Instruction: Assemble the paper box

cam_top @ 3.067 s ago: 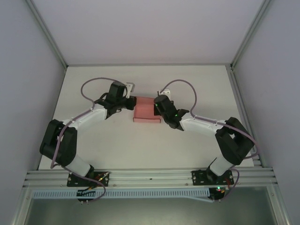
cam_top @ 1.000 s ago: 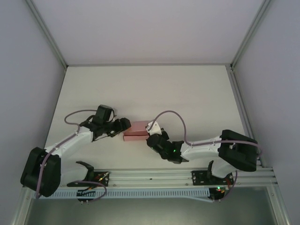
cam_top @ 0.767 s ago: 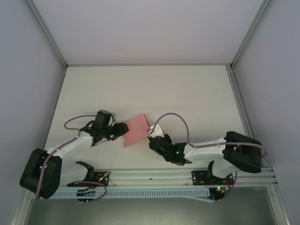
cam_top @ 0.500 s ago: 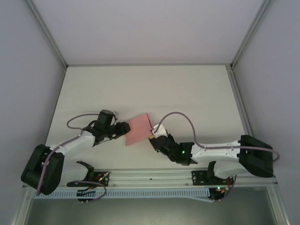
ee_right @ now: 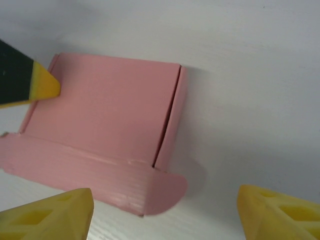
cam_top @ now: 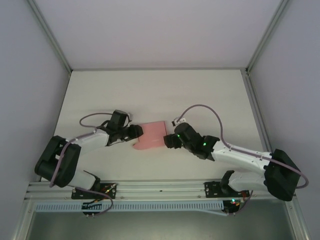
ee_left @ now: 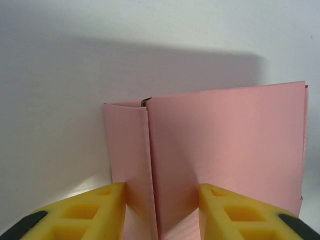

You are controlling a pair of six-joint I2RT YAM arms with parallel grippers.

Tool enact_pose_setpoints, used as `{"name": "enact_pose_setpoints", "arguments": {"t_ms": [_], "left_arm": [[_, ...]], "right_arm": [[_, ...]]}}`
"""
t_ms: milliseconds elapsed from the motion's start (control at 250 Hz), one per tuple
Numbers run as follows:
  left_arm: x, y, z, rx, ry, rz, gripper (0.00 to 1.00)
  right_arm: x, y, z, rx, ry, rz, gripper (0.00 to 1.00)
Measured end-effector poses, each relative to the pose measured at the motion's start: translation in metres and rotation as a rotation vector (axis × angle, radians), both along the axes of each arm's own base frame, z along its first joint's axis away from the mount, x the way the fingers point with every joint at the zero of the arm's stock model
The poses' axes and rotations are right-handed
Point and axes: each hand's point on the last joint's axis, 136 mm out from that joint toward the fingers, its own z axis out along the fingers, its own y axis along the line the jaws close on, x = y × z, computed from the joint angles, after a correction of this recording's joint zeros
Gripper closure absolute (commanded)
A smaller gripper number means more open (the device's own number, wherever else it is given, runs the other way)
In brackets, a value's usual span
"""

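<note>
Close to me, my right pincer (ee_right: 165, 191) is wide open and holds nothing. The pink paper box (ee_right: 100, 115) lies just past its tips, low on the white surface (cam_top: 160, 90), between my two arms. The box is partly folded. A long flap (ee_right: 90, 170) with a round end sticks out on the near side. A small side flap (ee_right: 172, 120) stands up a little on one end.

On the other side, my left pincer (ee_left: 161, 186) is partly closed around the edge of the box, right where a fold runs. I cannot tell if it is pinching the card or just sitting around it.

I think the job now is to tuck the flaps in. To do it well, my left pincer should hold the edge tight enough that the box does not slide, but not so hard that it squashes. The card looks thin and could bend in the wrong place. My right pincer should push the side flap down first, along its fold. Then it should fold the long flap over slowly, keeping its round end pointed at the gap.
</note>
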Motion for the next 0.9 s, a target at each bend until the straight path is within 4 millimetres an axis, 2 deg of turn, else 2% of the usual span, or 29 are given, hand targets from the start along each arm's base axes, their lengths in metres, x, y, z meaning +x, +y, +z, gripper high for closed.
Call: {"name": "enact_pose_setpoints", "arguments": {"t_ms": [84, 156, 272, 323, 383, 507, 607, 667, 727, 771, 835, 898], "left_arm": [[0.006, -0.006, 0.0, -0.002, -0.002, -0.024, 0.62], [0.012, -0.012, 0.001, -0.005, -0.004, -0.045, 0.63], [0.018, -0.019, 0.001, -0.009, -0.007, -0.076, 0.63], [0.02, -0.021, 0.001, -0.009, -0.01, -0.087, 0.63], [0.022, -0.023, 0.001, -0.012, -0.011, -0.097, 0.63], [0.025, -0.027, 0.0, -0.029, -0.008, -0.112, 0.65], [0.028, -0.029, 0.0, -0.034, -0.01, -0.126, 0.67], [0.03, -0.028, 0.0, -0.034, -0.014, -0.128, 0.7], [0.033, -0.029, 0.0, -0.036, -0.019, -0.132, 0.73], [0.034, -0.029, 0.001, -0.039, -0.023, -0.135, 0.76], [0.037, -0.029, 0.002, -0.048, -0.031, -0.138, 0.81], [0.038, -0.029, 0.002, -0.067, -0.036, -0.143, 0.87]], "right_arm": [[0.021, 0.007, -0.003, 0.03, 0.059, -0.024, 0.26], [0.04, 0.012, -0.01, 0.043, 0.112, -0.043, 0.34], [0.06, 0.021, -0.028, 0.046, 0.195, -0.047, 0.42], [0.064, 0.021, -0.036, 0.041, 0.222, -0.051, 0.45], [0.065, 0.019, -0.045, 0.035, 0.251, -0.055, 0.53], [0.064, 0.016, -0.059, 0.028, 0.302, -0.063, 0.58], [0.066, 0.015, -0.061, 0.037, 0.316, -0.072, 0.76], [0.069, 0.012, -0.06, 0.048, 0.32, -0.093, 0.73], [0.07, 0.012, -0.06, 0.053, 0.322, -0.097, 0.64], [0.07, 0.012, -0.059, 0.06, 0.326, -0.107, 0.53], [0.071, 0.01, -0.057, 0.066, 0.326, -0.113, 0.5], [0.071, 0.008, -0.05, 0.087, 0.333, -0.125, 0.41]]}}
